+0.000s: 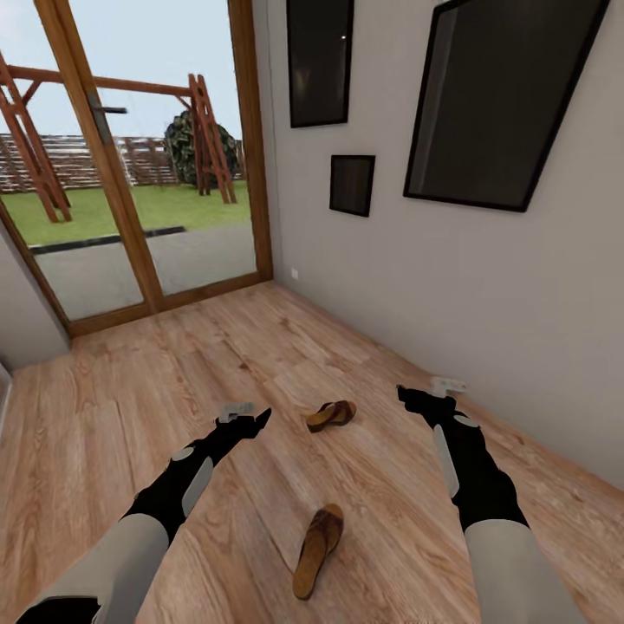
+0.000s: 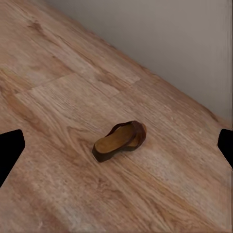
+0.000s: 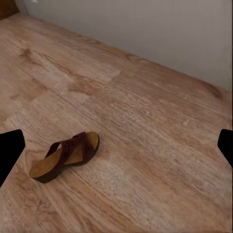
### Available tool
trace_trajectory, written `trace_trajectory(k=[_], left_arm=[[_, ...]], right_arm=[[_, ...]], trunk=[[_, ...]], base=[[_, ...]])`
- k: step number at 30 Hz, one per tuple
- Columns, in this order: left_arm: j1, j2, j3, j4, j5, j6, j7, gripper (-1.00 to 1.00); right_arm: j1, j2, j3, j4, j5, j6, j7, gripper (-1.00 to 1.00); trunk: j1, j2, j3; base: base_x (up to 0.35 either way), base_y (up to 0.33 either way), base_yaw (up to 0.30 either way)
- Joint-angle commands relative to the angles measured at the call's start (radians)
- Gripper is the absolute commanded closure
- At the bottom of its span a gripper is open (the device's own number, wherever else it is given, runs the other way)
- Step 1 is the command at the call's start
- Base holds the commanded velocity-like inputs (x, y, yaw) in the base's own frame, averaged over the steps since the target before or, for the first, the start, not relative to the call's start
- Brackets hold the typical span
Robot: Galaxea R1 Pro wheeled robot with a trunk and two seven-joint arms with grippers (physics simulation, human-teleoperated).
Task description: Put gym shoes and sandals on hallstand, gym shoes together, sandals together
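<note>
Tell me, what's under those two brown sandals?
Both sandals, the farther one and the nearer one, lie directly on the wood-plank floor, nothing else beneath. The planks right under their soles are covered, so unseen.

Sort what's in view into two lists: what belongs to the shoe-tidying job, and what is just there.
Job:
- far sandal, lying between the two grippers
- near sandal, closer to the robot
- corridor floor they lie on

Just there:
- glass door with wooden frame
- three dark wall frames
- wall socket
</note>
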Motion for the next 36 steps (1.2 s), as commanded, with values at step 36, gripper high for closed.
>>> trace_trajectory(k=[36], left_arm=[[0.001, 0.001, -0.166, 0.416, 0.008, -0.241, 0.008, -1.0]], right_arm=[[-0.001, 0.001, -0.003, -0.014, 0.003, 0.005, 0.0, -1.0]], trunk=[[0.0, 0.0, -0.001]], base=[[0.0, 0.0, -0.138]])
